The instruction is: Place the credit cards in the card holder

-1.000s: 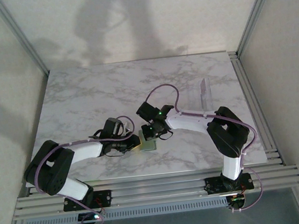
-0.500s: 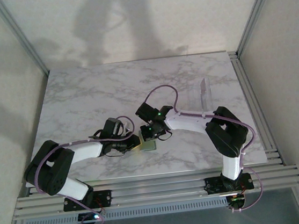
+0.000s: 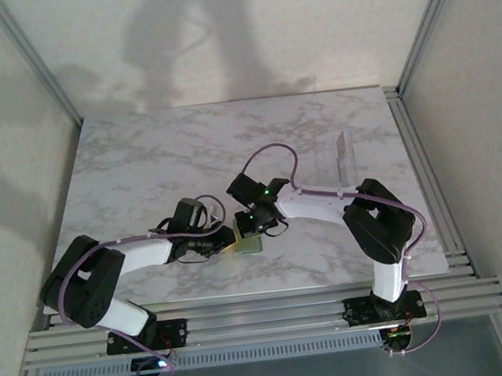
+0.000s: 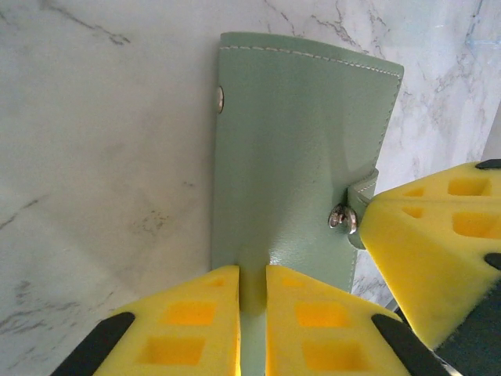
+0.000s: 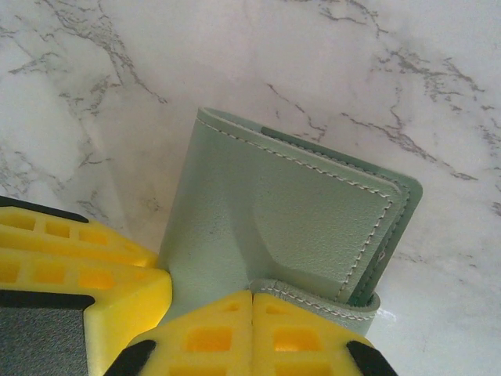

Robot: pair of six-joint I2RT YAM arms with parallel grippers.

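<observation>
The left fingers are pinched tight on the near edge of a small, pale green, stitched leather card holder, with only a sliver of leather showing between their yellow pads. The right fingers are pressed together as well, clamped on the side of the holder where the little strap with the metal snap sits. In the left wrist view, one of their yellow pads touches that strap, just to the right of the left fingers. The card holder lies folded and flat on the white marble desk, stretching away from both pairs of fingers. From above it is a small green patch directly between the two sets of fingers.
</observation>
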